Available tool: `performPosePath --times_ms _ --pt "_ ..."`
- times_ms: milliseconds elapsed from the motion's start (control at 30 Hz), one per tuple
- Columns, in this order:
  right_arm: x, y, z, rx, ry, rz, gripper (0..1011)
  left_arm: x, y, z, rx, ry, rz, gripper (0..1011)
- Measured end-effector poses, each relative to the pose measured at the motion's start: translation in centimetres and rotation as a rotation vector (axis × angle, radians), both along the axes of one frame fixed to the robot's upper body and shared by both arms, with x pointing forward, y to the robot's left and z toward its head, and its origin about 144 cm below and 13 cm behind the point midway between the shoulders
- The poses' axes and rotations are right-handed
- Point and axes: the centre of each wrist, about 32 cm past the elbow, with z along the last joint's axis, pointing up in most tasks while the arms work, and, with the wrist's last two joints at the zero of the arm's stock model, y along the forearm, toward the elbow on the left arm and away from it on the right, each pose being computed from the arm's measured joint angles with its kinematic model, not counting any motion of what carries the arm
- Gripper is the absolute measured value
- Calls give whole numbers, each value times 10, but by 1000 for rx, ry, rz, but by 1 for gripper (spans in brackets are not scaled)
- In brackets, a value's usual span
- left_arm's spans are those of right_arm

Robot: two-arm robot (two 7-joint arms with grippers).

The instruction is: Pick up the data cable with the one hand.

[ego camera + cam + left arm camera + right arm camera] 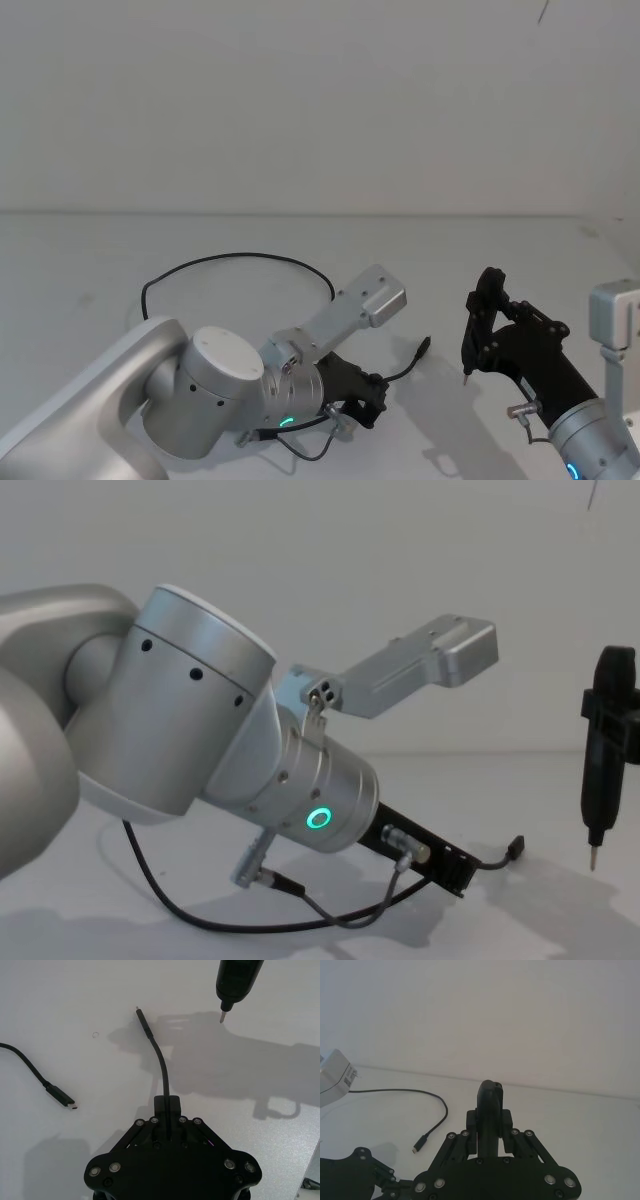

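- Here the left gripper [167, 1106] pinches the data cable [162, 1062] near one plug, low over the white table [60, 1005].
- The right gripper [489, 1122] clamps a black pen-like tool [490, 1091] nearby.

No readable text anywhere: the small white sticker [349, 1076] on the grey block [331, 1080] carries print too tiny to read.

White table [80, 270] below a plain pale wall [300, 100]; slim black pen-like tool [600, 760] — metal tip downward
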Motion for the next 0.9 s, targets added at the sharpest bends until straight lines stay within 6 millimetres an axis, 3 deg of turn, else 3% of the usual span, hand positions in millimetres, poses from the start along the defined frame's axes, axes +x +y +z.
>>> performPosePath --times_ms 267,533,900 --pt "0 0 3 1 -9 0 279 -1 2 0 -12 -22 -14 43" --pt "2 -2 20 7 -60 19 279 -4 10 2 -50 -89 -52 42" --pt "7 -8 46 40 -119 45 279 -7 45 10 -123 -222 -139 42"
